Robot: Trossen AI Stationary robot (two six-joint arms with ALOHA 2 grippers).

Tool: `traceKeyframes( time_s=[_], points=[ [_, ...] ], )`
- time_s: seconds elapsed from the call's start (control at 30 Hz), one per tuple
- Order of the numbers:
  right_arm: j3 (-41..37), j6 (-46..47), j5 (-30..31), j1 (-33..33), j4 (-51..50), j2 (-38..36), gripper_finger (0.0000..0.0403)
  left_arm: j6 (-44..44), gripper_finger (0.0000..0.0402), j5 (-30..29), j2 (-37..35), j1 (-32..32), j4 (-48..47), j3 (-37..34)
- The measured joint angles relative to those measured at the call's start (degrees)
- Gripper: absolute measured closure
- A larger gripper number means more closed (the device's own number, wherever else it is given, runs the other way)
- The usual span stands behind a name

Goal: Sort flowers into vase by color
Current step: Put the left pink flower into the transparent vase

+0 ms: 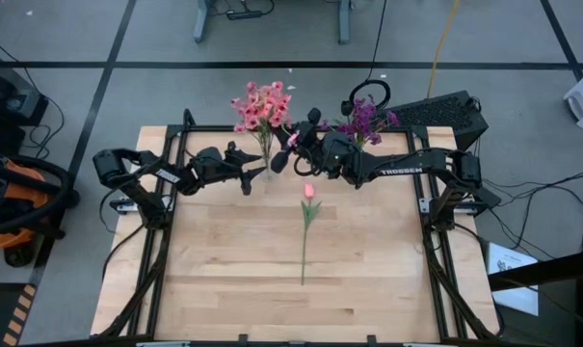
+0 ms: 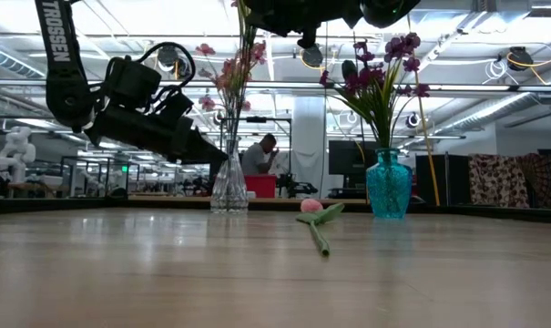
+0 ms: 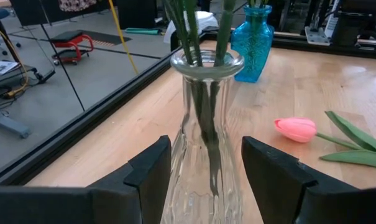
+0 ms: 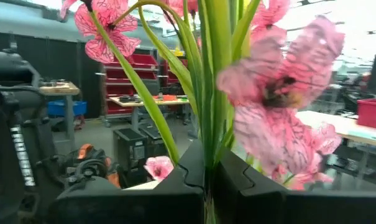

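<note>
A clear glass vase (image 1: 264, 162) stands at the table's far middle and holds pink sprays (image 1: 262, 104). My left gripper (image 3: 206, 149) is around the vase's body, low over the table. My right gripper (image 4: 206, 171) is above the vase (image 2: 229, 182), shut on the green stem of a pink spray (image 4: 281, 87). A blue vase (image 2: 388, 185) with purple sprays (image 1: 366, 120) stands to the right of it. A pink tulip (image 1: 308, 191) lies flat on the table, bud toward the far edge and stem (image 1: 304, 246) toward the near edge. My left gripper has the clear vase's body (image 3: 203, 168) between its two fingers (image 3: 151, 168), one on each side wall, coming level from the table's left. The vase stands upright on the table. My right gripper pinches the pink spray's green stem (image 4: 207, 140) below the blossoms, coming from the table's right, fingers across the stem. The stem stands upright and runs down toward the vase's mouth (image 3: 206, 61).
The blue vase (image 3: 253, 43) stands close to the clear one. The table's near half (image 1: 301, 299) holds only the tulip's stem. A black frame (image 1: 436, 241) runs along the table's sides. A person shows in the room behind (image 2: 260, 155).
</note>
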Motion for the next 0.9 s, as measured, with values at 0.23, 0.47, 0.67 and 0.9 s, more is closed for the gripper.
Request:
traceKeyframes(
  time_s=[0.23,0.47,0.67,0.9],
  points=[
    [0.00,0.26,-2.07,-0.66,-0.71,0.17,0.0403,0.02,0.0199,-0.02,0.00,0.00,-0.04,0.00],
    [0.07,0.48,-1.85,-0.82,0.85,2.12,0.0401,0.07,0.0199,-0.04,0.00,0.00,-0.13,0.00],
    [0.04,1.54,-1.83,-1.00,1.31,3.51,0.0381,0.54,0.0199,-0.40,0.00,0.07,-0.73,0.00],
    [0.01,4.62,-1.83,-1.90,-0.23,4.95,0.0367,0.54,0.0199,-0.42,0.02,0.07,-1.03,0.00]
  ],
)
